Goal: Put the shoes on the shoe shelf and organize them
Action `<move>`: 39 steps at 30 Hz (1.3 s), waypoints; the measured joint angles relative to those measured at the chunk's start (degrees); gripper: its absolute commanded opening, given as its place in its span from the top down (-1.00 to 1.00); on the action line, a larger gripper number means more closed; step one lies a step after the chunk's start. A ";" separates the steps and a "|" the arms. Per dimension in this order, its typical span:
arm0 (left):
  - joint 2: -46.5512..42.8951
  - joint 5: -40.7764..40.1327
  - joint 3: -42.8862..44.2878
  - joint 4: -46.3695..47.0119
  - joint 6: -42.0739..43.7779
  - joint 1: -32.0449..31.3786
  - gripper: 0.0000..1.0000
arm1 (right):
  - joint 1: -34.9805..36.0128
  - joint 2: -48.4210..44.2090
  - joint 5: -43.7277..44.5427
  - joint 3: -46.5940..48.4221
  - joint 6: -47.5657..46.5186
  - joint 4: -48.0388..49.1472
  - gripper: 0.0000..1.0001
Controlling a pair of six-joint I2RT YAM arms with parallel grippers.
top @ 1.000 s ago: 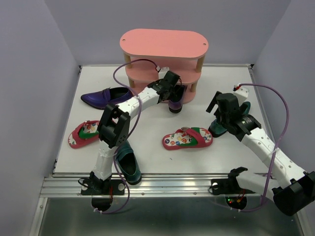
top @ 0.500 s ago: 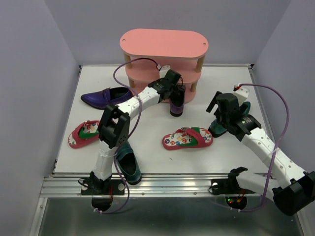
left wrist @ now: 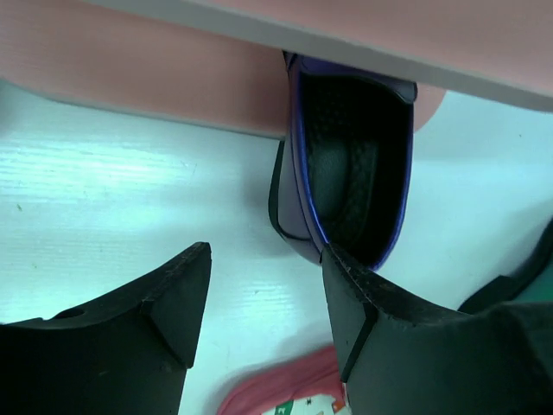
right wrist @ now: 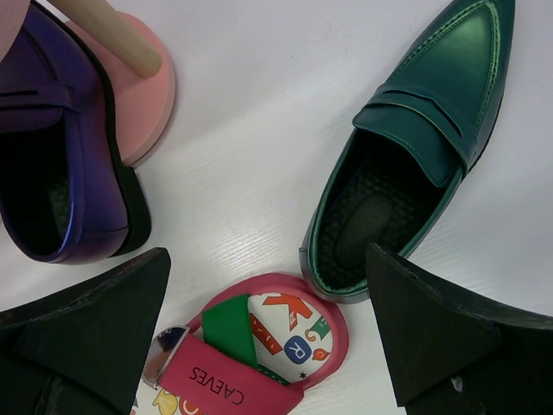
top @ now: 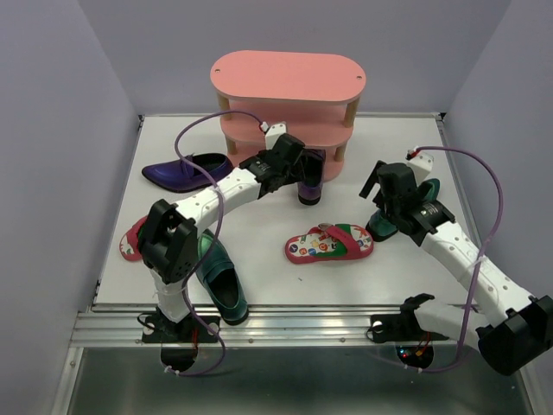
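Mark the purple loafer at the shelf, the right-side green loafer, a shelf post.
purple loafer (left wrist: 350, 173), left wrist view, on its insole.
green loafer (right wrist: 415, 130), right wrist view, on its front strap.
shelf post (right wrist: 112, 33), right wrist view, on its wooden shaft.

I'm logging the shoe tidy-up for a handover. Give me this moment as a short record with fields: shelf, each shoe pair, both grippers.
shelf: shoe shelf, top board bare
purple loafers: shelved purple loafer toe-first in lowest tier, heel sticking out; second purple loafer on table left of shelf
green loafers: near green loafer at table's near-left edge; right green loafer below right gripper
flip-flops: central flip-flop on table; left flip-flop partly hidden by left arm
left gripper: open, at shelved loafer's heel
right gripper: open, empty
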 measured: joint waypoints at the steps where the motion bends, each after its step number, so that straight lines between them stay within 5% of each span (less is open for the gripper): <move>1: -1.33 -0.04 -1.11 0.04 0.07 -0.28 -0.29 | 0.00 0.09 -0.09 -0.04 0.00 0.13 -1.00; 14: -4.44 2.36 -5.16 2.05 -3.06 -1.73 -0.16 | 0.00 0.79 -1.73 -0.90 0.00 1.27 -1.00; 22: 1.92 2.62 -2.73 4.22 -6.36 -1.73 -0.12 | 0.00 -0.52 -1.92 -1.62 -0.02 1.36 -1.00; 32: 8.76 1.68 3.41 2.08 -7.96 -1.86 0.98 | 0.00 -2.84 -1.84 -3.19 -0.50 1.22 -1.00; 39: 9.57 -0.04 6.54 -2.56 -7.82 -1.75 1.00 | 0.00 -2.54 -1.86 -3.19 -0.68 1.20 -1.00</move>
